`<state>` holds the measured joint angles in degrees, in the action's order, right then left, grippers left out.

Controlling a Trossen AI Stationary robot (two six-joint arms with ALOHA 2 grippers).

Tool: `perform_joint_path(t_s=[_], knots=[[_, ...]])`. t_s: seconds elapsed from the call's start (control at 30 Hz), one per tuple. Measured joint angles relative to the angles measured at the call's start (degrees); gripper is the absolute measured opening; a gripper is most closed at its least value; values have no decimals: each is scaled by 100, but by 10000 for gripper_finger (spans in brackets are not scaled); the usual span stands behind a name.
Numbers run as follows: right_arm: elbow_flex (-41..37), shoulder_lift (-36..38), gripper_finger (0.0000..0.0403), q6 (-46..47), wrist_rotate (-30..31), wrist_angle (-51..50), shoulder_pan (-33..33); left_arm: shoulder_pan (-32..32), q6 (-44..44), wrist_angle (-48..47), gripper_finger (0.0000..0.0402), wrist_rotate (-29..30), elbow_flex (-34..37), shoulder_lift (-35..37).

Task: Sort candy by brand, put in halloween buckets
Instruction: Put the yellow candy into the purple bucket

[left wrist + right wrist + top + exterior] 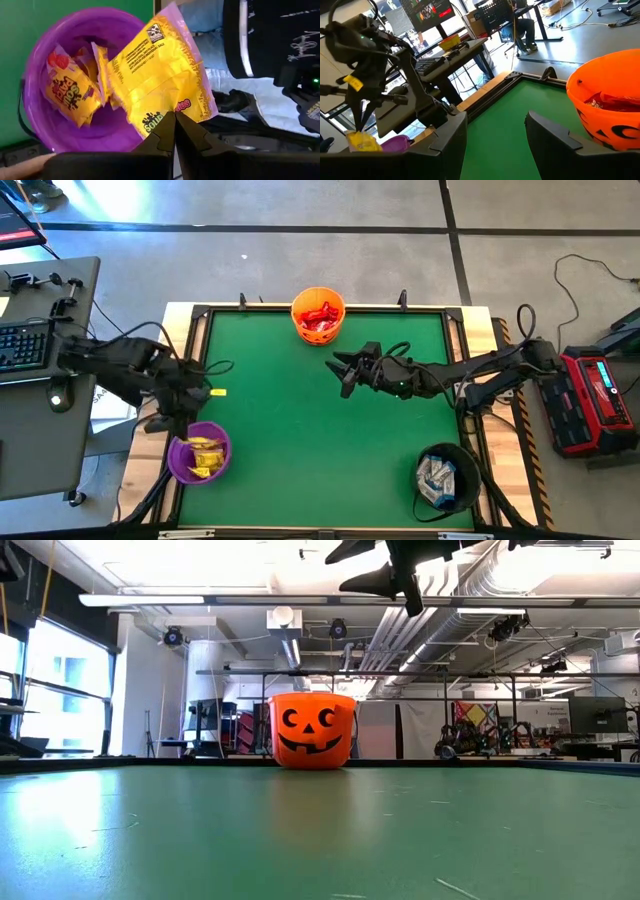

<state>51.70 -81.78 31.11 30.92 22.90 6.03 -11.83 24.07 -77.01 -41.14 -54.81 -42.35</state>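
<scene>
Left tool (174,131), clamped on a yellow candy packet (160,75) above the purple bucket (197,451) at seven o'clock, need only release; right tool (345,370) hovers open mid-worktop (300,450).

- The right hand (496,145) shows two dark fingers (442,142) standing apart, nothing between them, above the green surface (515,115).
- The orange bucket (607,95) sits on that surface beside the right hand and holds red candy (620,102).
- Well beyond the orange bucket, the left hand (360,117) pinches a yellow packet (362,141) above the purple bucket (395,144).
</scene>
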Motion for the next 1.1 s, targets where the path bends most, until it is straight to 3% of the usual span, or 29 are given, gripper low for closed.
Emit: perform_joint_path(t_s=[0.37,0.8,1.1], knots=[[0,0,189,-2,-7,-46,15,-1135,814,326,0,1353,272,-270],[0,0,189,-142,17,-46,150,-2902,1710,521,0,2937,272,-1185],[0,0,189,-202,33,-227,202,-3528,2136,692,1,3356,271,-1960]])
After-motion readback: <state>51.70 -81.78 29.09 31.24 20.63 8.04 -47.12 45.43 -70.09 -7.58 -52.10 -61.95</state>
